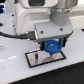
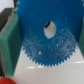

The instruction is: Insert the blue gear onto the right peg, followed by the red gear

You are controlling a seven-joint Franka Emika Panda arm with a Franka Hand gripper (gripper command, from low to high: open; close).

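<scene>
One blue gear [image 1: 52,47] clamped in the gripper [image 1: 53,45], hanging just above the grey plate [image 1: 37,59] at centre frame; red gear [image 2: 5,80] barely visible.

No readable text, label, brand name, number or sign appears in either the exterior view or the wrist view. Every visible surface is plain and unmarked, and both pictures are too small and soft to show any fine print.
</scene>
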